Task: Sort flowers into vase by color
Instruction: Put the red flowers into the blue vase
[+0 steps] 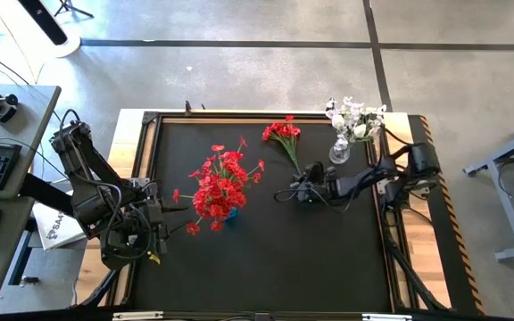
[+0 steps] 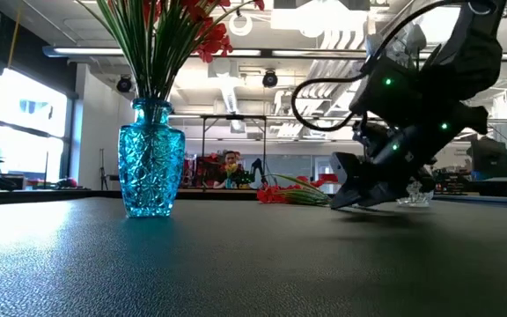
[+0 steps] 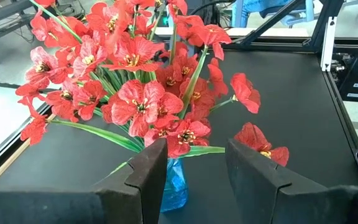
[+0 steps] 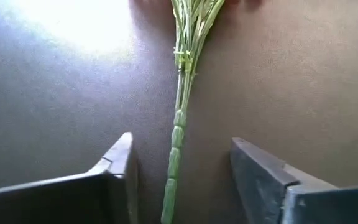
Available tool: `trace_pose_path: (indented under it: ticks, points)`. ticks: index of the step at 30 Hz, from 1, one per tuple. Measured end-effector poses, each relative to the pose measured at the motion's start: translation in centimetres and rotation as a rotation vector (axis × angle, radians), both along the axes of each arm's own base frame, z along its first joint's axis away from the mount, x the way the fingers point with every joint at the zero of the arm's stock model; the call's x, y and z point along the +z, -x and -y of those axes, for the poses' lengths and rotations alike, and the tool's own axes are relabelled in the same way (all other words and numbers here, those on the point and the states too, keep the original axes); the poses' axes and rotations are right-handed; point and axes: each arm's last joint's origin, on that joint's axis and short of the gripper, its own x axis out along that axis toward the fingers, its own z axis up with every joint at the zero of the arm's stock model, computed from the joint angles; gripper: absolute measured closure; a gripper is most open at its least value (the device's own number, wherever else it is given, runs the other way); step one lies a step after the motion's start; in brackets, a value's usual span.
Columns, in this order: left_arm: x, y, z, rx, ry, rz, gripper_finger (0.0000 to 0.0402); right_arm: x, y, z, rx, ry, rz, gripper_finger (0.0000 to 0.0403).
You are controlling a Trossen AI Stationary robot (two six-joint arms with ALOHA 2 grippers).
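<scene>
flowers are sorted by colour here, and one red sprig (image 1: pixel 283 135) lies flat on the black table (image 1: pixel 266 267), blossoms toward the far edge, stem running toward the right gripper (image 1: pixel 300 190). in the high view a blue vase (image 1: pixel 230 214) full of red blossoms stands left of centre, and a clear vase (image 1: pixel 339 153) with white blossoms (image 1: pixel 355 119) stands near the far right corner. the left gripper (image 1: pixel 163 218) waits just beside the blue vase, at the table's left side.

in the low view the blue vase (image 2: pixel 151 158) stands upright and the right gripper (image 2: pixel 359 195) is tipped down almost to the tabletop, with the loose red sprig (image 2: pixel 282 192) lying behind it.

in the left wrist view its fingers (image 3: pixel 149 171) stand apart, holding nothing, with the red bouquet (image 3: pixel 142 87) and vase in front.

in the right wrist view the green stem (image 4: pixel 178 134) runs between the two fingers (image 4: pixel 122 162), which are parted on either side and not yet touching it. the stem sits nearer one finger than the other, so the pinch looks best made after centring. closing low on the bare stem, clear of the blossoms, should hold it without slipping; then lift straight before carrying it to the blue vase.
</scene>
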Motion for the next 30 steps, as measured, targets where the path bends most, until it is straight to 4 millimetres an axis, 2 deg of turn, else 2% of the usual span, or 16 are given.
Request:
trace_pose_path:
  ticks: [5, 11, 17, 24, 30]
  points:
    - [0.0, 0.0, 0.0, 0.000, 0.000, 0.000, 0.0250, -0.3, 0.0, 0.2, 0.003, -0.011, -0.010, 0.0294]
    - [0.0, 0.0, 0.0, -0.004, 0.004, -0.005, 0.0250, -0.3, 0.0, -0.7, 0.062, 0.016, -0.048, 0.0393]
    - [0.0, 0.0, 0.0, -0.001, 0.012, -0.003, 0.0250, 0.3, -0.7, -2.8, 0.112, 0.006, -0.055, 0.0400]
    - [0.0, 0.0, 0.1, -0.002, 0.032, -0.005, 0.0250, 2.6, -2.3, -7.9, 0.224, -0.102, -0.110, 0.0402]
    - [0.2, 0.2, 0.1, -0.048, 0.104, -0.063, 0.0250, 5.1, -2.5, -11.6, 0.252, -0.161, -0.159, 0.0402]
